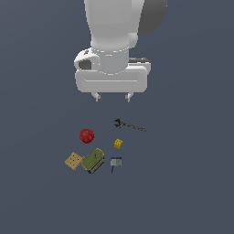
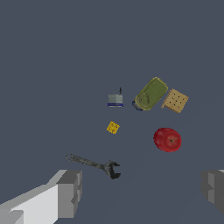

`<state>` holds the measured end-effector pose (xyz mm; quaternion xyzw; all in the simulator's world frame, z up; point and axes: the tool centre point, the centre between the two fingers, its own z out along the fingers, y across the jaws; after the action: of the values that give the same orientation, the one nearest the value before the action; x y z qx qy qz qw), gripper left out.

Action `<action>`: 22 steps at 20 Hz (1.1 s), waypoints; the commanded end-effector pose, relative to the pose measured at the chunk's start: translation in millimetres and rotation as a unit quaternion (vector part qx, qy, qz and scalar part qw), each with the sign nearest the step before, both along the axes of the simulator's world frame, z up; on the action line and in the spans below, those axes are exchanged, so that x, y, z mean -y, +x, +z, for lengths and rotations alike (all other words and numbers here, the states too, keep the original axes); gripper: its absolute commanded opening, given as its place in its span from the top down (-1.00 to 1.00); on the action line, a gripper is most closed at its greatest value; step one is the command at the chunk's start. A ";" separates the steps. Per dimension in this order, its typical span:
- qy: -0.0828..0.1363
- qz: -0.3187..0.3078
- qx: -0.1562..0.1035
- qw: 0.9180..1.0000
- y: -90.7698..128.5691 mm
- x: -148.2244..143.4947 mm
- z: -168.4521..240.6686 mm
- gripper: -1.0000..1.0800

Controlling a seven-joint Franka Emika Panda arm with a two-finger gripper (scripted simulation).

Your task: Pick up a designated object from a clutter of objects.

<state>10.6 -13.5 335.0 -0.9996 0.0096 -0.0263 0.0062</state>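
Olive-green can (image 1: 93, 160) touching cracker (image 1: 73, 160), prob.

We cannot read any words or numbers here. The green can (image 1: 93, 160) has small yellow marks on it, but they are too tiny and blurry for us to read.

Even, flat sim lighting; no cast shadows, no glare; renders low-res, edges slightly soft.

Arm (image 1: 121, 27) cropped above — hammer (image 1: 116, 162) too small.
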 end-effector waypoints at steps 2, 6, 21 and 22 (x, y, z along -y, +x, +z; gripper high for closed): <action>0.000 -0.001 0.000 1.000 0.0 0.4 -0.2 -0.92; 0.006 -0.012 -0.003 1.000 0.7 8.3 -5.9 -0.92; 0.015 -0.048 -0.009 0.999 11.3 21.7 -23.0 -0.92; 0.015 -0.054 -0.009 0.998 13.9 22.8 -25.9 -0.92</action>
<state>21.1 -34.8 313.2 -0.9981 0.0559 -0.0181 0.0194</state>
